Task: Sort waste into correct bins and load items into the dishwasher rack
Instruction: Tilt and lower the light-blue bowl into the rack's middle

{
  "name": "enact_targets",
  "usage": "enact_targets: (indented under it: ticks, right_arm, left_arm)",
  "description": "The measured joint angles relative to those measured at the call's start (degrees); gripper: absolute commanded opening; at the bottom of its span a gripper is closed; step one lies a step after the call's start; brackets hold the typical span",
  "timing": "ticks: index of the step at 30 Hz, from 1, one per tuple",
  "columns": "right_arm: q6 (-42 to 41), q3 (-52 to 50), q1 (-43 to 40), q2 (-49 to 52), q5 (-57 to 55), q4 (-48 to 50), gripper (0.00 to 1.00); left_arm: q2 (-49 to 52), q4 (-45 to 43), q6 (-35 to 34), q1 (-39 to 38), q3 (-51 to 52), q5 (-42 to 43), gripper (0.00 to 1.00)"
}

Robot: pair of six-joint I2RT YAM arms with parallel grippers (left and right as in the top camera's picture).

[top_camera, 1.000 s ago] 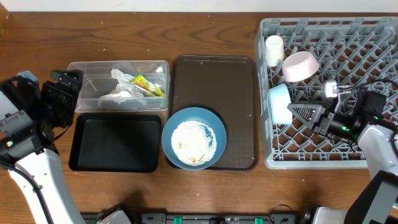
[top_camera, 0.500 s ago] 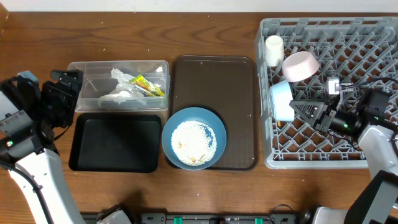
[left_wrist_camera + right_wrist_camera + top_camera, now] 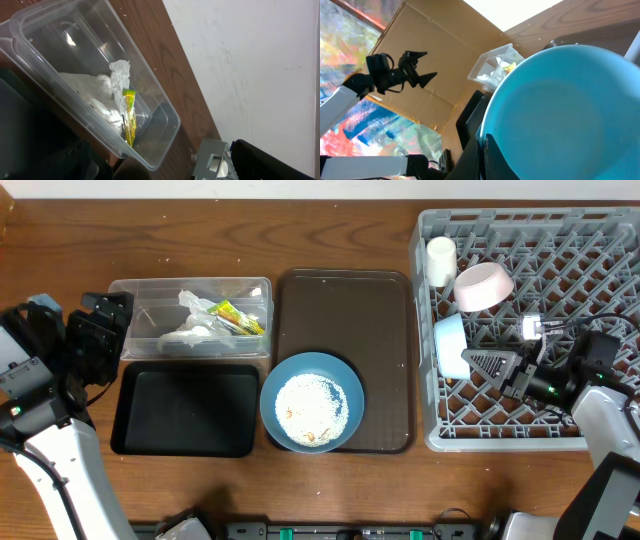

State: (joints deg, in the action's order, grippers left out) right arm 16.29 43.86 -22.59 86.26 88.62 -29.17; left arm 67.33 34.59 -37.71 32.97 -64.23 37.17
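The light-grey dishwasher rack [image 3: 540, 240] stands at the right. In it are a white cup [image 3: 440, 260], a small pink bowl [image 3: 484, 286] and a small light blue bowl [image 3: 451, 346] on edge by the rack's left wall. My right gripper [image 3: 480, 363] is shut on that bowl's rim [image 3: 560, 110]; its fingers [image 3: 485, 147] pinch the edge. A large dark blue bowl [image 3: 312, 402] holds white rice scraps [image 3: 310, 408]. The clear tub [image 3: 150, 288] holds the white napkin [image 3: 95, 92] and the yellow-green wrapper [image 3: 130, 112]. My left gripper [image 3: 108, 320] is open beside the tub. Only the tip of a chopstick shows, below the light blue bowl.
The shallow black tray [image 3: 185, 412] lies in front of the clear tub. The dark brown serving tray [image 3: 345, 300] lies mid-table under the dark blue bowl. The rack's right half has bare pegs. A cardboard wall [image 3: 435, 60] stands beyond the left arm.
My right gripper shifted slightly up and back down with the light blue bowl in it. The bowl stays by the rack's left wall. The left arm has not moved.
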Motion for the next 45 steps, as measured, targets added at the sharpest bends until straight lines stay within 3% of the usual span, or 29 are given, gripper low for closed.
enact_targets:
  ticks: [7, 15, 23, 34, 41, 45]
  right_arm:
    - [-1.2, -0.48, -0.33, -0.09, 0.09, 3.26, 0.01]
    - [-17.07, -0.81, -0.37, -0.09, -0.11, 18.53, 0.01]
    - [-29.83, -0.9, -0.37, -0.09, -0.48, 27.76, 0.01]
    - [-38.32, -0.9, 0.2, -0.09, -1.66, 30.91, 0.01]
    - [-52.57, -1.2, 5.4, -0.09, -5.64, 54.58, 0.01]
    - [-57.37, -1.2, 7.74, -0.09, -7.02, 56.02, 0.01]
  left_arm:
    - [0.02, 0.02, 0.0, 0.0, 0.0, 0.02, 0.91]
    - [0.02, 0.02, 0.0, 0.0, 0.02, 0.0, 0.91]
    - [0.02, 0.04, 0.0, 0.0, 0.0, 0.0, 0.91]
    - [0.02, 0.02, 0.0, 0.0, 0.02, 0.0, 0.91]
    - [0.02, 0.0, 0.0, 0.0, 0.0, 0.0, 0.91]
    - [0.02, 0.0, 0.0, 0.0, 0.0, 0.02, 0.91]
